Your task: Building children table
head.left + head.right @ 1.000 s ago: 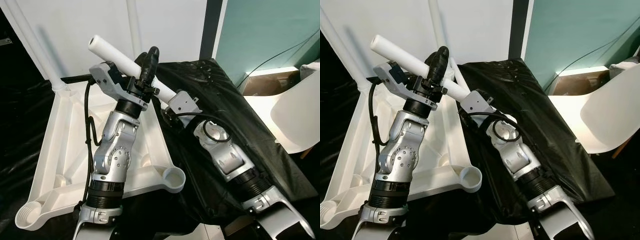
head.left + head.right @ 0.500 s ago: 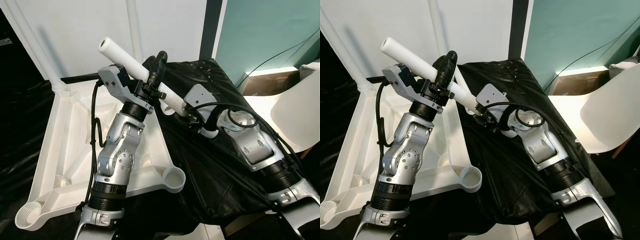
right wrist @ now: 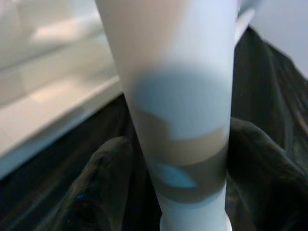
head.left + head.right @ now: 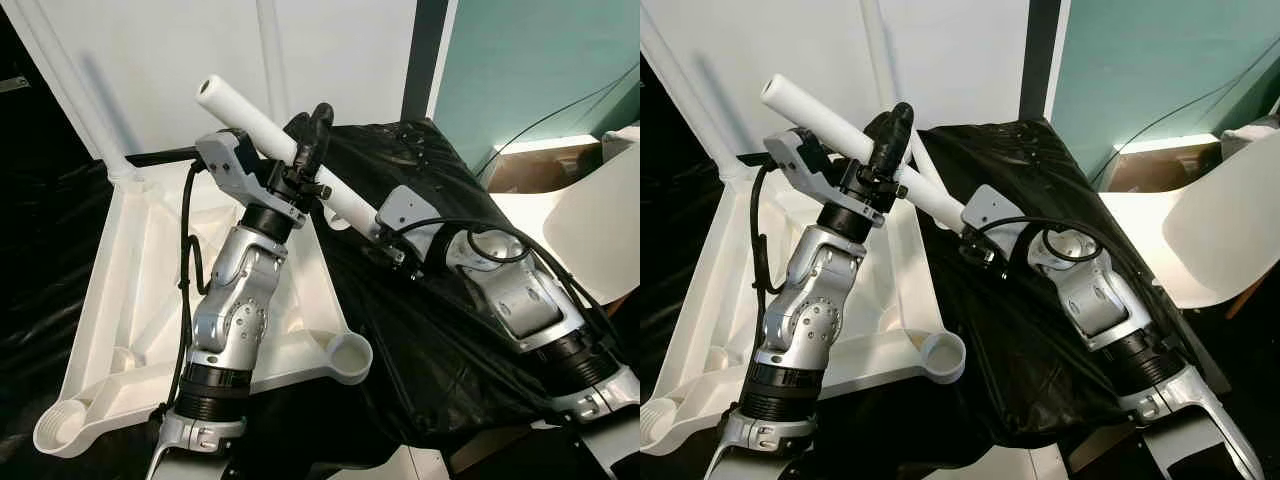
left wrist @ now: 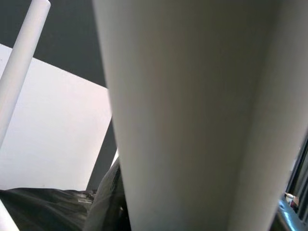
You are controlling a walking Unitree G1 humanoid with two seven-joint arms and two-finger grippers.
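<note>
Shifted since half a second ago: right arm's elbow swung lower and further toward the right edge of the eye views, wrist housing now slightly lower along the pole; pole angle and left arm much as before.

White table leg [image 4: 275, 145] slanting from upper left of centre down toward mid-frame, free end highest. Left gripper [image 4: 312, 140] clamped around the leg near its middle, one black finger curving over the top of it; in the left wrist view, leg [image 5: 192, 120] pressed close against the lens. Right gripper [image 3: 173, 168] closed on the lower end of the leg, dark fingers [image 3: 103, 183] flanking it on both sides in the right wrist view.

Upturned white tabletop frame [image 4: 130, 290] lying at lower left, round sockets at its corners, one socket [image 4: 350, 355] just right of the left forearm. Two fitted legs [image 4: 60, 75] rising at upper left and top centre. Black sheet [image 4: 460, 240] spread under the right arm. White chair [image 4: 600, 225] at the right edge.
</note>
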